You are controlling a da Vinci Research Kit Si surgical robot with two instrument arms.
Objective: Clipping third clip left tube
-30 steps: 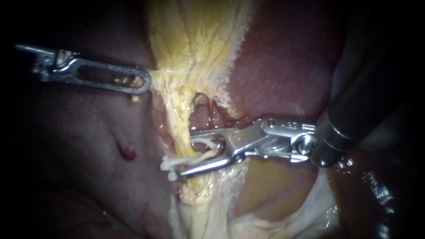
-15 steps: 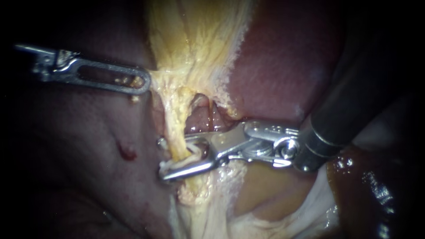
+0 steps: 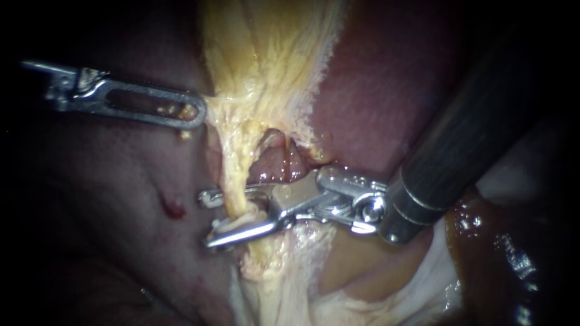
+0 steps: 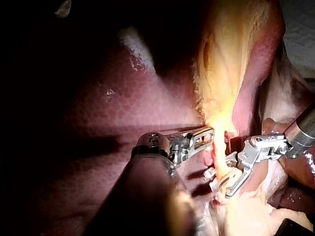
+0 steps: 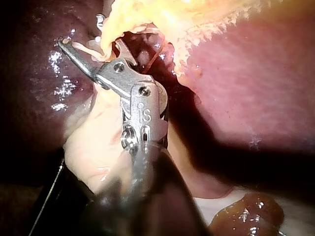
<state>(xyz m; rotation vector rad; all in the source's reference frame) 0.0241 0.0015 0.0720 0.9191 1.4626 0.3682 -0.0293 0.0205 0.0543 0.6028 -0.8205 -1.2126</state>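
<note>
- My left instrument (image 3: 194,113) is reaching in from nine o'clock and sitting at about ten o'clock in the endoscope view. Its jaws are closed together on the edge of the yellow tissue (image 3: 266,66) and are holding it taut.
- My right instrument (image 3: 206,219) is coming in from two o'clock, with its dark shaft crossing the liver (image 3: 374,102). Its jaws are standing apart just off centre, toward seven o'clock.
- The left tube (image 3: 237,181), a pale yellow strand, is running down from the yellow tissue and passing between those parted jaws. One jaw is lying on its twelve o'clock side and the other on its six o'clock side.
- A white clip (image 3: 232,224) is sitting along the lower jaw, right against the tube.
- From the left wrist camera, the right instrument's open jaws are showing just beyond the left one's tip.
</note>
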